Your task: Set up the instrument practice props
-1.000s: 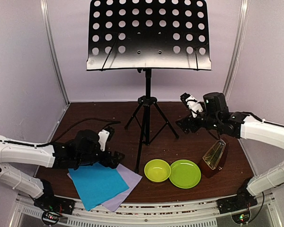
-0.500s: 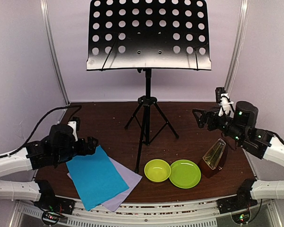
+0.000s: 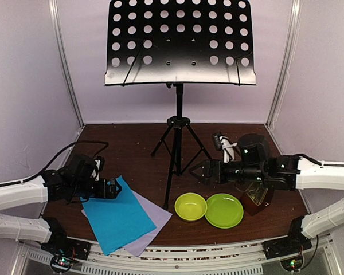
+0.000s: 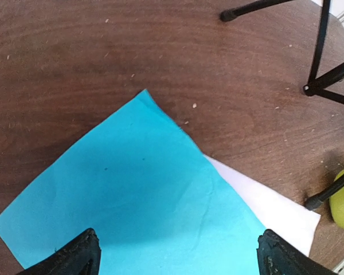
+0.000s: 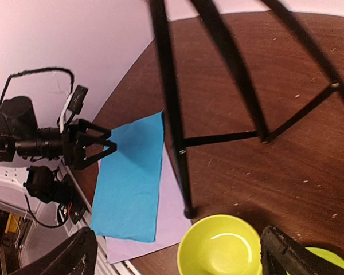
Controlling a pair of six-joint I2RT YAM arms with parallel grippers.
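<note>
At the near left of the worktop [image 3: 132, 149]: the cyan sheet [image 3: 117, 217] lies flat over the lilac sheet [image 3: 155, 220], whose right edge shows beside it. Neither has shifted.
Left pincer [image 3: 112, 189]: jaws spread wide with nothing between them, over the cyan sheet's far left edge. Half a second ago it hung slightly further back, off the sheet's far corner.
Right pincer [image 3: 198, 171]: jaws wide apart and empty. It has swung in from the right side to just beside the tripod's right leg, behind the green bowl [image 3: 190, 206].
Music stand [image 3: 180, 71]: upright at centre back, unmoved.
Metronome [image 3: 257, 197]: upright, just right of the green plate [image 3: 224, 211], in the same place but now partly hidden behind the right arm.
Bowl and plate: side by side, unchanged.
</note>
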